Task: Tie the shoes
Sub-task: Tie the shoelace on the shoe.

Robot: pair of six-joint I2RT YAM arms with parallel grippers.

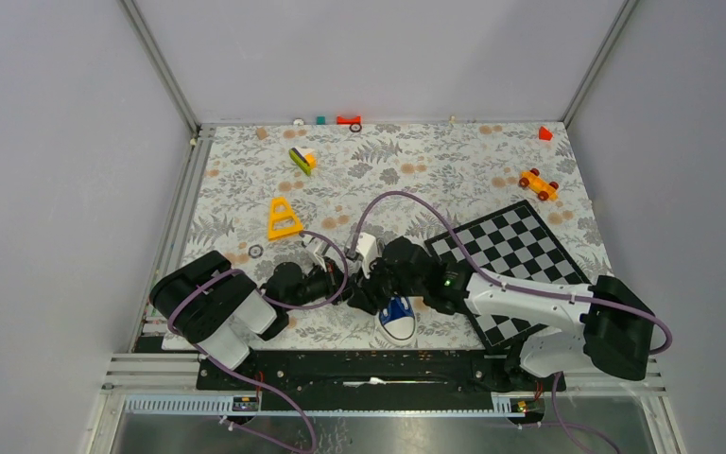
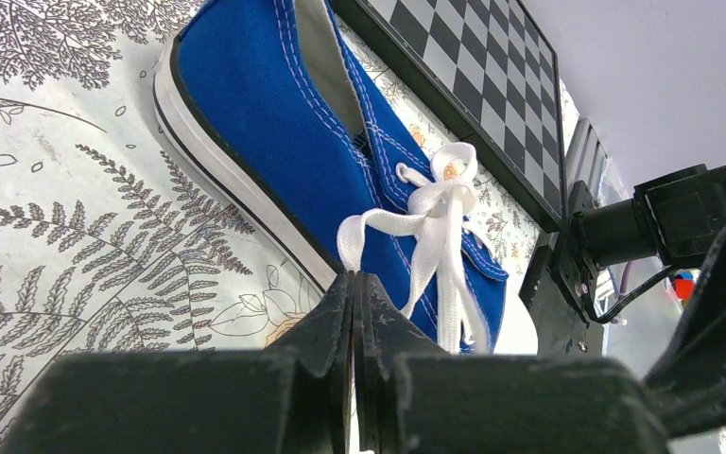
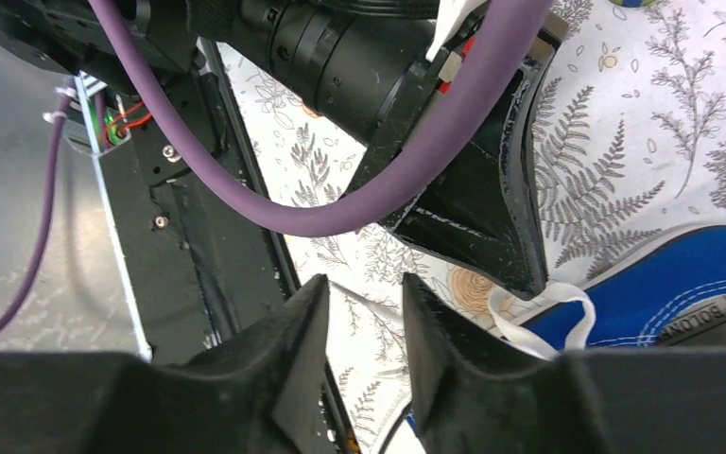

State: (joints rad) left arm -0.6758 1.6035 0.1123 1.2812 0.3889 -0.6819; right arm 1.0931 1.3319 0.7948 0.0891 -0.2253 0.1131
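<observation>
Blue sneaker (image 2: 274, 123) lies just beyond closed left jaws.

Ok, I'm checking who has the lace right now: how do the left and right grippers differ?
The left gripper has its jaws pressed shut, seemingly pinching a white lace; the right gripper has its jaws apart with nothing between them. The left gripper faces the laced side of the blue sneaker; the right gripper hangs beside the sneaker, over the patterned cloth. Both are black, two-fingered and low by the sneaker.

"BOLON…" label (image 3: 718, 317) inside sneaker (image 3: 657, 284)
</observation>
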